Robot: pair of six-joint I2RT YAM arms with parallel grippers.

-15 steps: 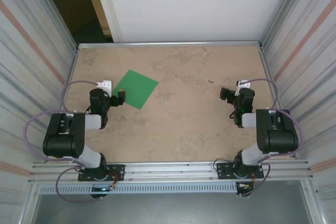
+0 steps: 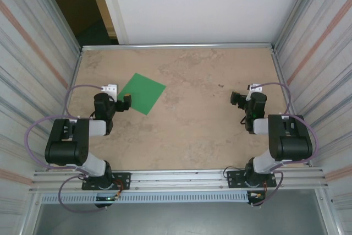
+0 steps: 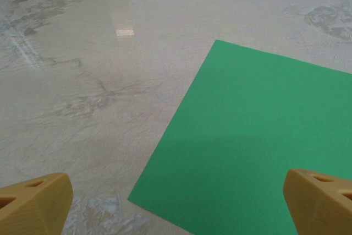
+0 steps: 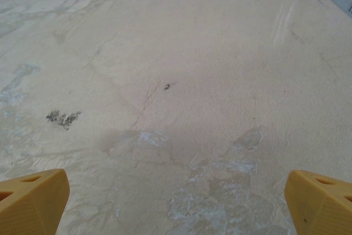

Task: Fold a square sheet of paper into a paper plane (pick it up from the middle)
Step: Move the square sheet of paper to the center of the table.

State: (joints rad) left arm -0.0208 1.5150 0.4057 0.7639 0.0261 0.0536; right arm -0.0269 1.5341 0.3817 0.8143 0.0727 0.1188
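From above, you see the square sheet of paper (image 2: 142, 93) lying flat on the bench (image 2: 192, 127), in its left half and turned so that its corners point like a diamond. Your left tool (image 2: 126, 102) sits at the sheet's near-left edge, low over the surface; this view does not tell you whether it touches the paper. Your right tool (image 2: 236, 99) is over bare bench on the right side, well apart from the sheet. Ribbed metal walls (image 2: 33, 53) close in the bench on both sides. In the left wrist view, the two yellow fingers (image 3: 33, 202) stand in the bottom corners of the picture, so the left tool (image 3: 176, 205) is spread wide and holds nothing. The sheet (image 3: 258, 136) shows plain green with no crease. One corner lies between the fingers, nearer the left one, and the rest runs up and away to the right, passing under the right finger. To its left you see bare marbled bench (image 3: 82, 81). In the right wrist view, the yellow fingers (image 4: 319, 199) again sit far apart at the bottom corners, so the right tool (image 4: 176, 205) is wide and empty. Ahead of it lies bare bench (image 4: 220, 37) with a small dark speck (image 4: 166, 86) and a grey smudge (image 4: 63, 118).
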